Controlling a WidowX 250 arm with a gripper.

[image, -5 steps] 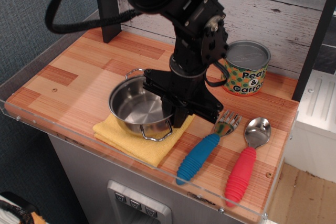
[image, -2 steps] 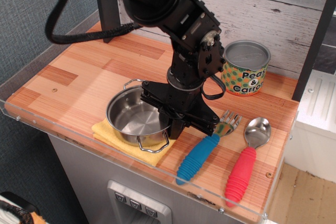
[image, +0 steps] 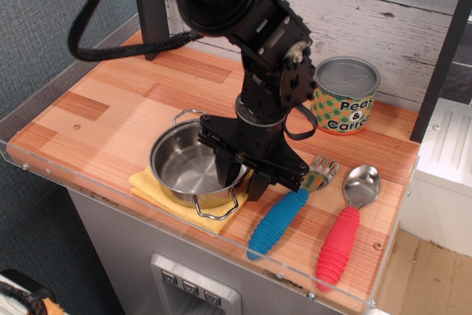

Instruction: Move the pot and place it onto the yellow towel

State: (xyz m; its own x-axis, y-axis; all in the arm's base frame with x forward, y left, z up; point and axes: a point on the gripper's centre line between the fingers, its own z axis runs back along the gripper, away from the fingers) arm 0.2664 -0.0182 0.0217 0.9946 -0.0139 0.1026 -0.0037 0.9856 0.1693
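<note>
The shiny steel pot [image: 186, 169] with two wire loop handles sits on the yellow towel [image: 145, 182] near the front edge of the wooden counter. Only the towel's front, left and right edges show from under the pot. My gripper [image: 242, 178] is at the pot's right rim. Its fingers stand apart, one inside the pot and one outside, straddling the rim. It looks open, and I cannot tell whether the fingers still touch the rim.
A green-and-orange "Peas & Carrots" can [image: 345, 97] stands at the back right. A blue-handled fork [image: 284, 215] and a red-handled spoon [image: 341, 240] lie to the right of the pot. A clear acrylic lip [image: 184, 237] runs along the counter's front edge.
The pot came down and slightly left onto the towel. The fingers, shut on the rim before, have now spread apart.
</note>
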